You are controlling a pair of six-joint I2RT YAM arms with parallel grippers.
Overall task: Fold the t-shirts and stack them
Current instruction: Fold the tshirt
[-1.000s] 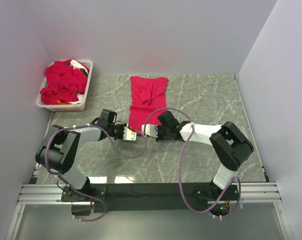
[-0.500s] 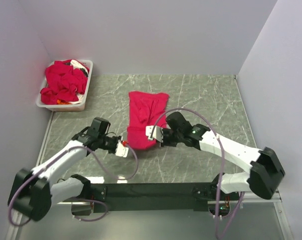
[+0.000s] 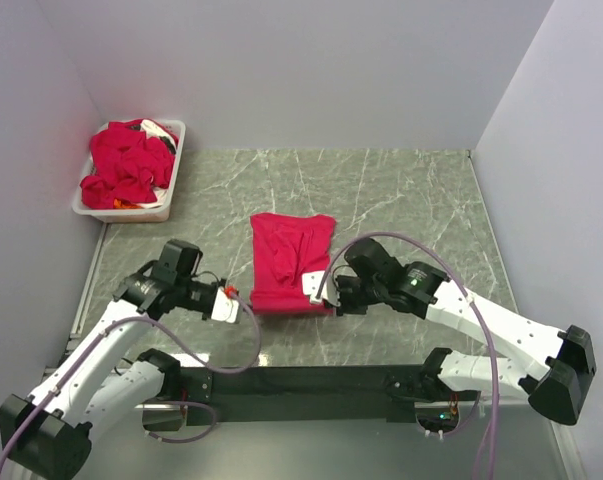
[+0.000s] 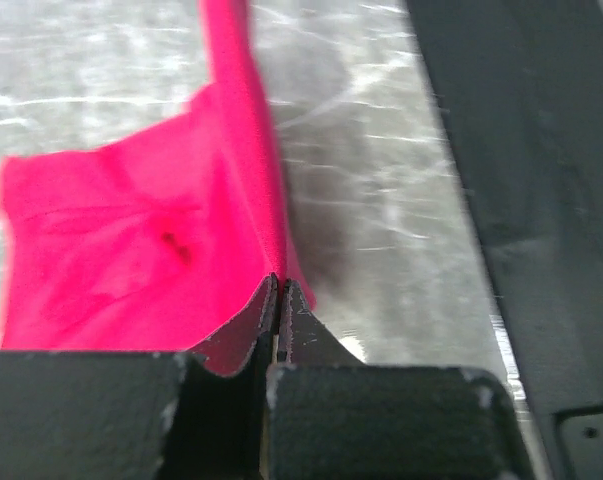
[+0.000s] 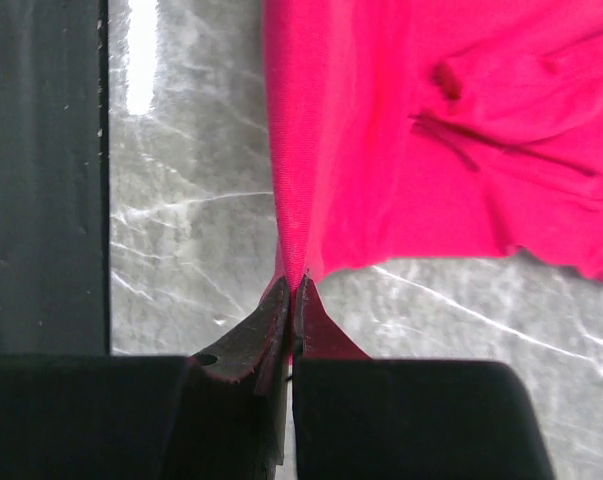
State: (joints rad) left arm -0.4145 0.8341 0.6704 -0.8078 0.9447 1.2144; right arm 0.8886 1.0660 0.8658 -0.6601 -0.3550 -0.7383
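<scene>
T-shirt (image 3: 289, 262): thin crimson fabric, wrinkled rectangle.

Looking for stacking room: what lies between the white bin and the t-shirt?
Only bare marble table, in the top view, separates the bin from the t-shirt.

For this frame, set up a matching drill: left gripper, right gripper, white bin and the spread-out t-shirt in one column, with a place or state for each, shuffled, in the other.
Column one
1. left gripper
2. right gripper
3. white bin
4. spread t-shirt

Column two
A. at the far left, heaped with crumpled t-shirts
B. shut on the spread shirt's near right corner
C. in the middle, its near edge held up off the table
D. shut on the spread shirt's near left corner

Pairs: 1-D, 2-B, 3-A, 4-C
</scene>
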